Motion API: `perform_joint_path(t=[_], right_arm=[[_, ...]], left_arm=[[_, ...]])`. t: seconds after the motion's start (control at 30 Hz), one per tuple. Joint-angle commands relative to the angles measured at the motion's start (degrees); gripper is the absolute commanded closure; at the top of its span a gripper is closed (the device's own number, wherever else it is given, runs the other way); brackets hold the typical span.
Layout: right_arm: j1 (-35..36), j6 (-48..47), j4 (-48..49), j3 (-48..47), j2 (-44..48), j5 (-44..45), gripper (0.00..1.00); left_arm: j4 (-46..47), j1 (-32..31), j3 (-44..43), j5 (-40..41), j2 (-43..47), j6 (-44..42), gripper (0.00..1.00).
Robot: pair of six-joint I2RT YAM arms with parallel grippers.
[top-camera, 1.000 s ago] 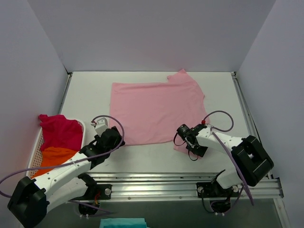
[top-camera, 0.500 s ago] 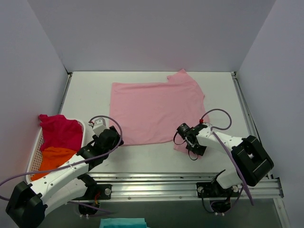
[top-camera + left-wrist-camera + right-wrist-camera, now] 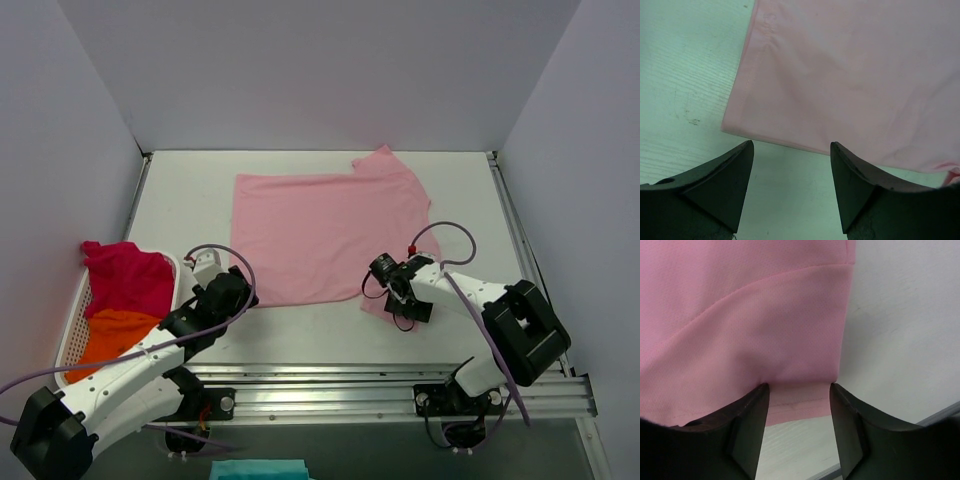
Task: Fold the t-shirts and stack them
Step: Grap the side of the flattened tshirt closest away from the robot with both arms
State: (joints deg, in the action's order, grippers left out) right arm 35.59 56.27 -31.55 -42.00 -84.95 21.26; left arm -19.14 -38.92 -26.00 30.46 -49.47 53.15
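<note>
- Light pink cloth t-shirt (image 3: pixel 325 235) lies spread flat on white table (image 3: pixel 190 200).
- Left gripper (image 3: pixel 791 145), released and empty, hovers at its near-left corner.
- Right gripper (image 3: pixel 799 387), jaws apart, straddles its near sleeve's edge.

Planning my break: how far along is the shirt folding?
Done: the pink shirt lies spread flat, unfolded. In hand: the left gripper and right gripper sit open at its near edge. Left: every fold, plus the red shirt and orange shirt in the basket.
</note>
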Motion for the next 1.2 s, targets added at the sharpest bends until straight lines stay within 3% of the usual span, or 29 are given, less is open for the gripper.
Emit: perform_joint_path(t=[0.0, 0.13, 0.37, 0.5, 0.63, 0.7, 0.73, 1.17], right_arm=[[0.1, -2.9, 3.9, 2.6, -4.4, -11.3, 0.44], [-0.3, -4.5, 4.7, 2.1, -5.2, -12.0, 0.33], [-0.5, -6.0, 8.9, 2.0, -7.4, -18.3, 0.33], [-0.5, -5.7, 13.9, 3.5, -10.1, -20.6, 0.48], [-0.5, -5.7, 15.9, 4.1, -11.6, -20.6, 0.77], [-0.4, -5.6, 16.3, 4.3, -11.4, -20.6, 0.84], [-0.4, -5.6, 16.2, 4.3, -11.2, -20.6, 0.97], [-0.5, -0.2, 5.2, 0.0, 2.6, -5.1, 1.0]], left_arm=[[0.1, -0.2, -0.7, 1.3, 0.6, -0.7, 0.28], [0.2, -0.2, -0.7, 1.4, 0.5, -0.7, 0.28], [1.1, -0.2, -0.7, 1.4, -0.1, -1.0, 0.28], [1.2, -0.2, -0.8, 1.4, -0.1, -1.1, 0.28], [1.1, -0.2, -0.6, 1.4, -0.2, -1.1, 0.28], [1.4, -0.2, -0.5, 1.4, -0.2, -1.1, 0.28], [1.3, -0.2, -0.6, 1.4, -0.3, -1.1, 0.28], [-7.8, -0.2, -2.7, 3.3, -0.1, 5.4, 0.31]])
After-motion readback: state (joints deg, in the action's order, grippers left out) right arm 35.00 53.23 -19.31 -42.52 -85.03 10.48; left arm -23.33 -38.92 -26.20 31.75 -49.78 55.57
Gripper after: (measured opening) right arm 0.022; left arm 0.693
